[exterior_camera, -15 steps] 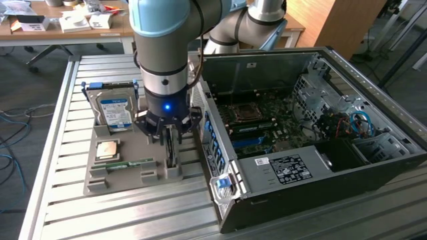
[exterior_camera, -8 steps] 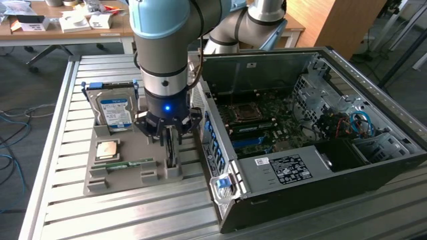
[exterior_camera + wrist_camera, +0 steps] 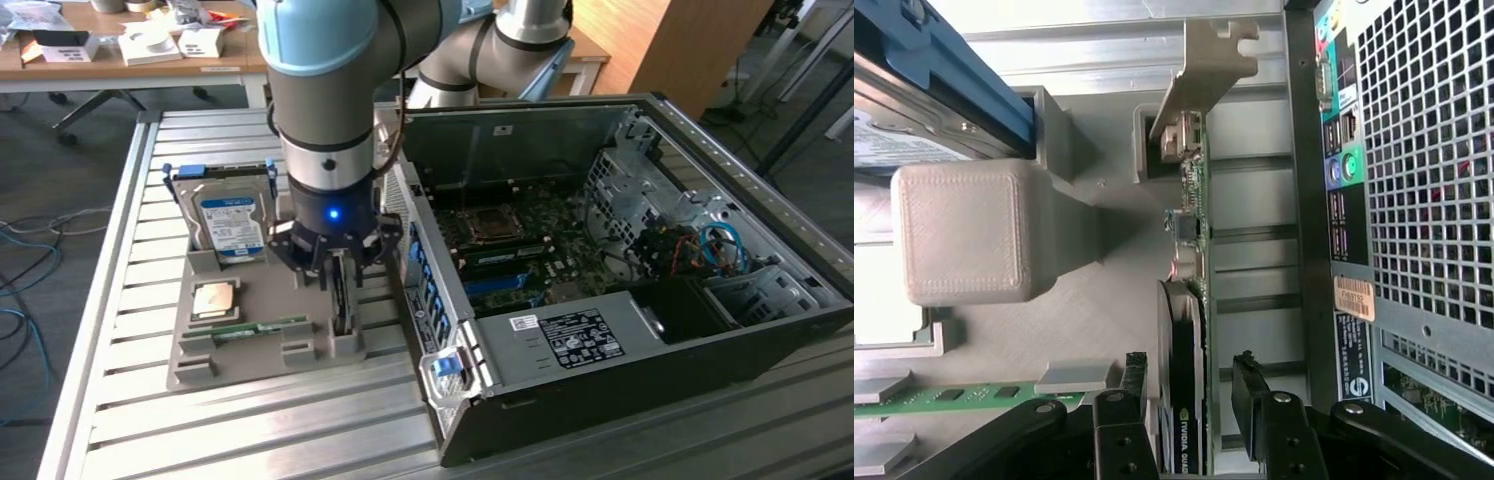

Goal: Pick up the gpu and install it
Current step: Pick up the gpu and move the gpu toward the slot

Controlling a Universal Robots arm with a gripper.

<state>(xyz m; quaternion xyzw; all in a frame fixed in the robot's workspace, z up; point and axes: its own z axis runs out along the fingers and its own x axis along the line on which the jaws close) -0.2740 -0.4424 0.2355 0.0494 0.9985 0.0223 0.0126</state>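
The gpu [image 3: 1182,330] stands on its edge in a slot of the grey holder tray [image 3: 254,290], with its black fan cooler on one face and its silver bracket [image 3: 1206,60] at the far end. My gripper [image 3: 336,268] is lowered straight over it and is open. Its black fingers [image 3: 1249,400] straddle the card, one on each face, and a gap shows on the bare side. In the exterior view the gpu [image 3: 343,315] appears as a thin dark card under the gripper [image 3: 1190,390], close to the computer case.
An open computer case [image 3: 667,330] lies at the exterior view's right, its motherboard [image 3: 527,250] exposed. The tray also carries a silver-and-blue hard drive [image 3: 230,222], a processor chip [image 3: 216,298] and a memory stick [image 3: 254,329]. A slatted metal table [image 3: 120,300] bears everything.
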